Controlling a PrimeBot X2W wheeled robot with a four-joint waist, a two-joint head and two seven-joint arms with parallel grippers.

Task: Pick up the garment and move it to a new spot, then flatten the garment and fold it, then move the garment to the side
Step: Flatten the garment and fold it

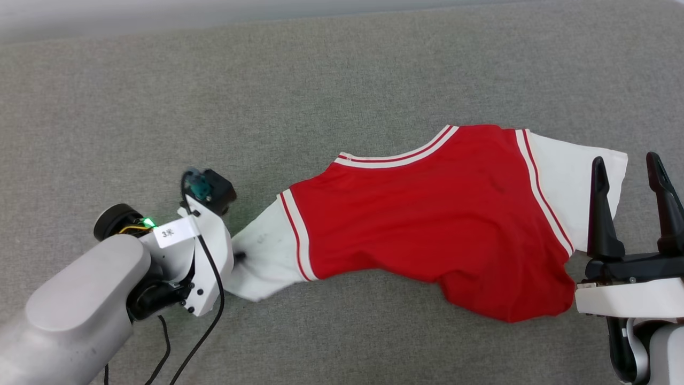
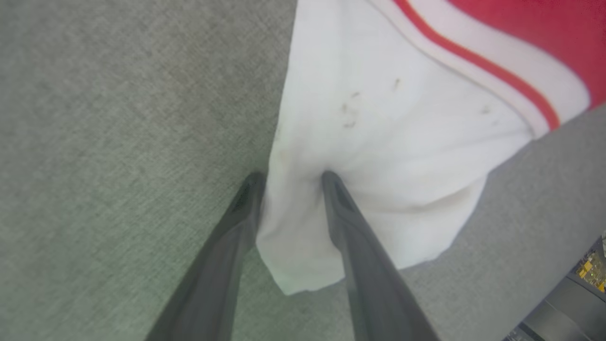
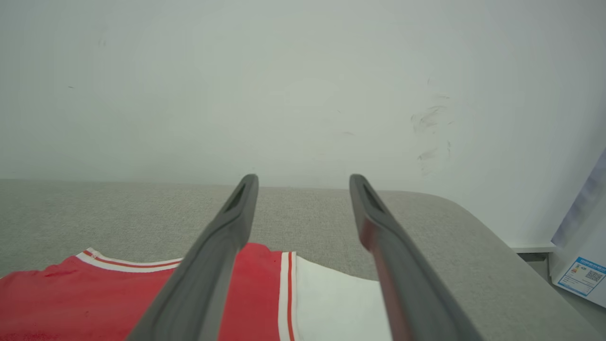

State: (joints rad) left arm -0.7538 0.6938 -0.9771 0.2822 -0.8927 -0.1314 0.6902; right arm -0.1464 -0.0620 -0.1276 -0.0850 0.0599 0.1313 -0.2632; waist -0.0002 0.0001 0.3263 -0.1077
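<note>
The garment (image 1: 427, 214), a red jersey with white sleeves and striped trim, lies spread across the grey surface, plain side up, neckline toward the far side. My left gripper (image 1: 238, 256) is down at its left sleeve. In the left wrist view the two fingers of the left gripper (image 2: 291, 177) stand apart astride the white sleeve's (image 2: 378, 118) edge, cloth bunched between them and puckered at one fingertip. My right gripper (image 1: 625, 160) is open, raised over the white right sleeve. In the right wrist view the right gripper (image 3: 304, 179) holds nothing, with the garment (image 3: 71, 293) below it.
The grey fabric surface (image 1: 267, 80) stretches wide behind and left of the jersey. A white wall (image 3: 284, 71) rises behind it. The surface's rounded corner (image 3: 473, 213) is at the right, with a labelled white board (image 3: 582, 277) beyond it.
</note>
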